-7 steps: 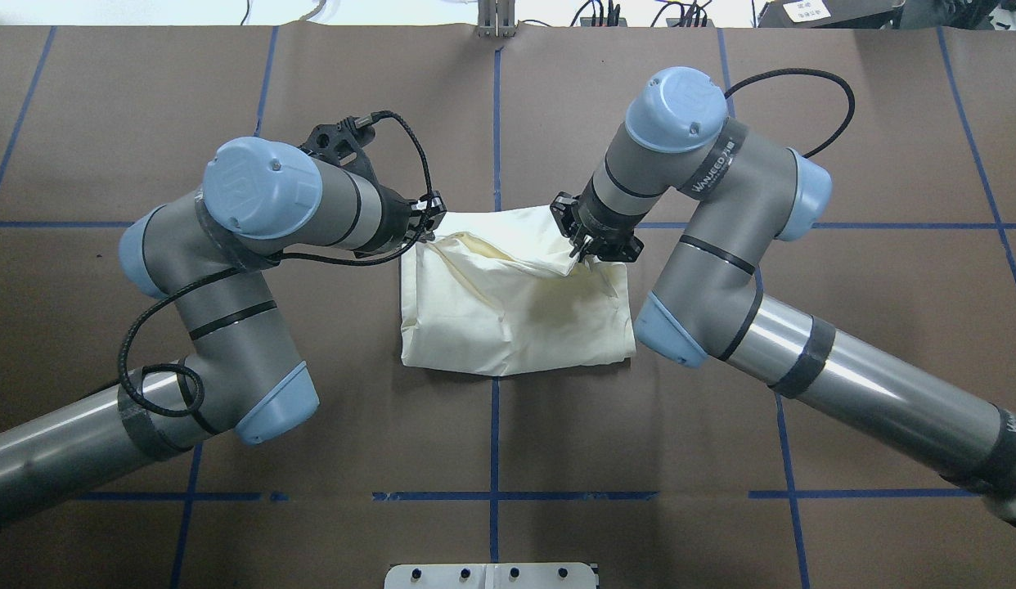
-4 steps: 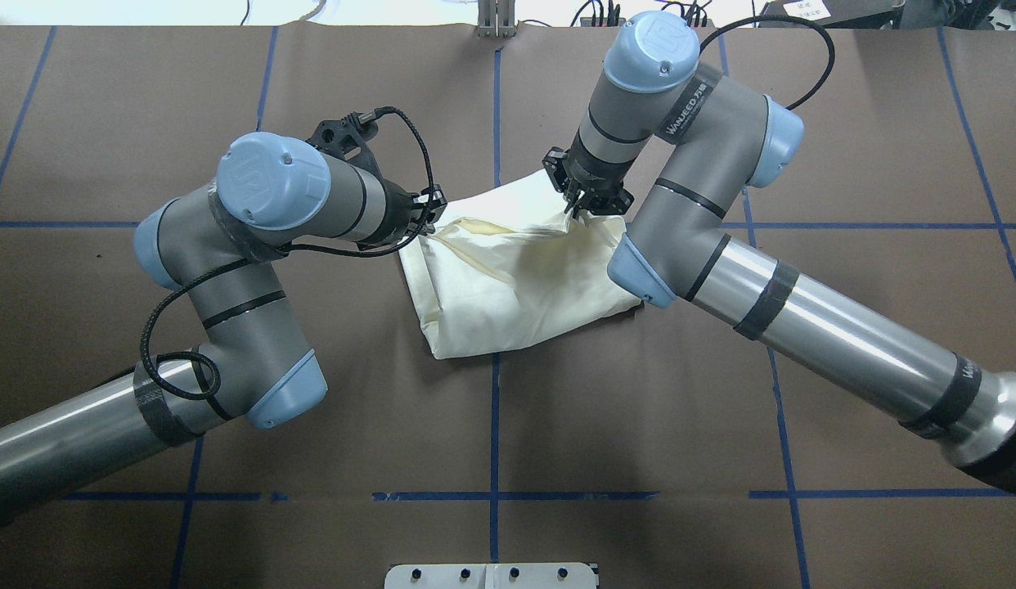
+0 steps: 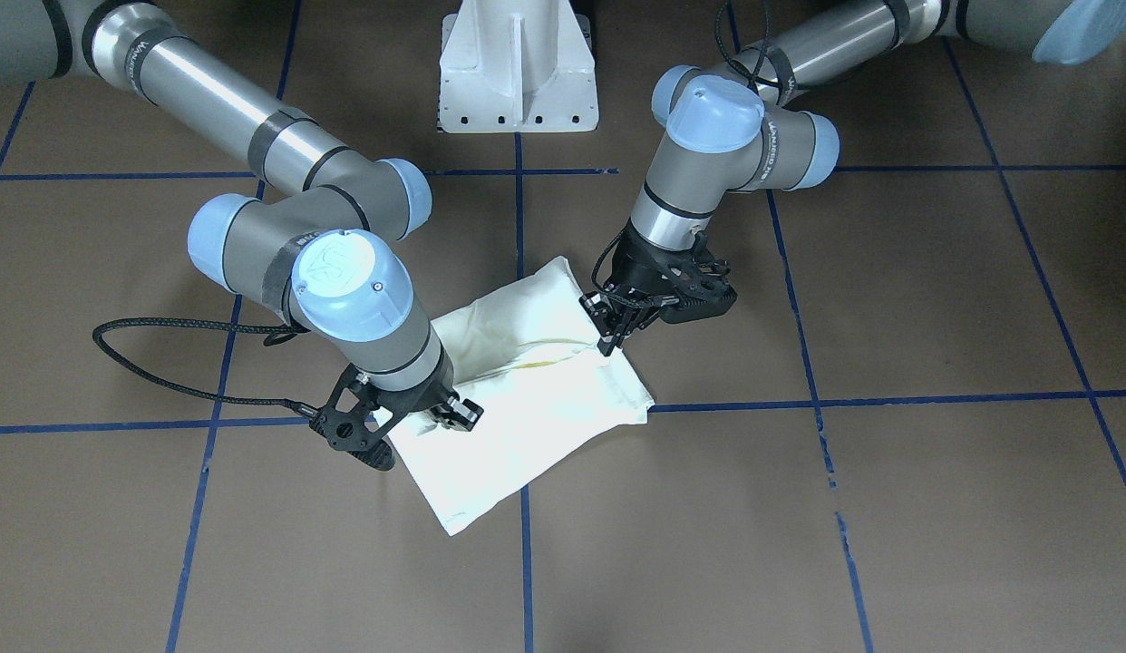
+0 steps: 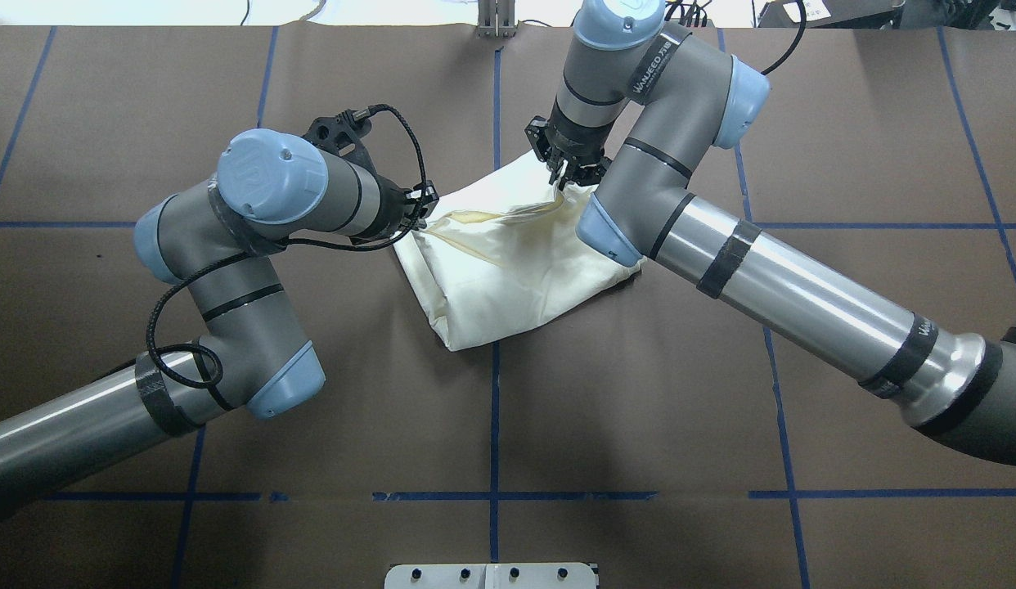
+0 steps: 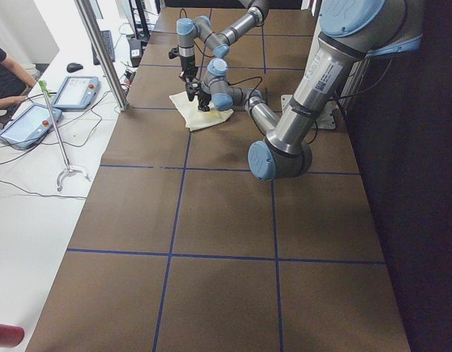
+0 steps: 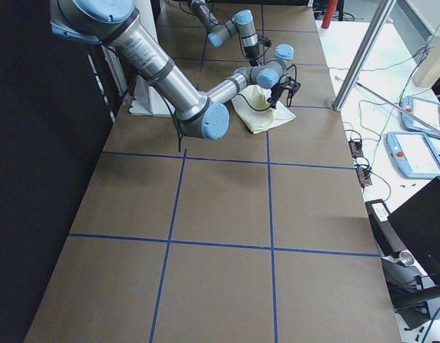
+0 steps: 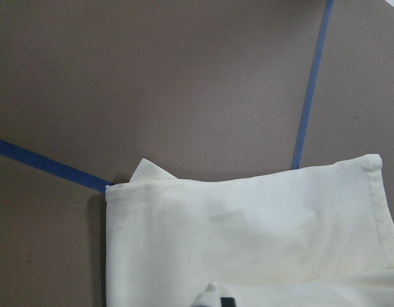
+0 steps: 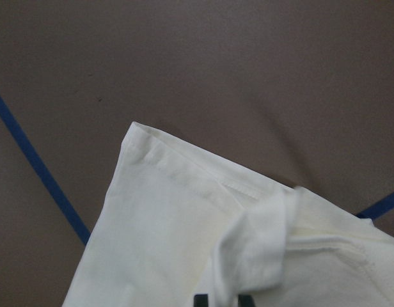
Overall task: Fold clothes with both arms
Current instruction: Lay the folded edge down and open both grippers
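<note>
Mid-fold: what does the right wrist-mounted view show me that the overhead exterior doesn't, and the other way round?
Only the right wrist view: the shirt's stitched hem corner close up, and fabric bunched between the right gripper's fingertips. Only the overhead: the left gripper on the shirt's other far corner, and the whole folded shirt lying skewed to the grid. Both: cream cloth, brown table, blue tape lines.
</note>
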You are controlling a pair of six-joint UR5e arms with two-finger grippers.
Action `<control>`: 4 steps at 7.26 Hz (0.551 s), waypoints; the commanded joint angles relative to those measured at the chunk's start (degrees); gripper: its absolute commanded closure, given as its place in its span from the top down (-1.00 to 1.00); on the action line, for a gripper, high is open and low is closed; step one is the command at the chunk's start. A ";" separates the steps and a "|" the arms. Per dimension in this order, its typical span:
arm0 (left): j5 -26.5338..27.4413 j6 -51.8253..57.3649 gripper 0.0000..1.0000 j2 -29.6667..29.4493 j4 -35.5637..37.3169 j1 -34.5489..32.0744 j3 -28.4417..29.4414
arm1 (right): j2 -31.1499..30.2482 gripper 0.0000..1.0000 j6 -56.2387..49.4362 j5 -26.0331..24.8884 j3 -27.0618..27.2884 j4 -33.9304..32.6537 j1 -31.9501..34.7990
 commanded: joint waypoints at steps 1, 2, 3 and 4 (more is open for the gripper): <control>-0.33 6.86 0.58 0.05 0.25 -2.74 2.53 | 2.18 1.00 -0.80 1.21 -2.62 -0.02 2.06; -0.42 11.97 0.96 0.05 0.60 -2.93 3.24 | 2.11 1.00 -1.50 4.44 -2.81 -0.02 3.73; -0.42 12.37 0.98 0.05 0.43 -2.94 3.24 | 2.10 1.00 -1.59 4.82 -2.63 -0.11 4.09; -2.77 11.94 0.99 -0.03 0.08 -2.94 2.81 | 2.10 1.00 -1.59 4.74 -2.29 -0.11 4.01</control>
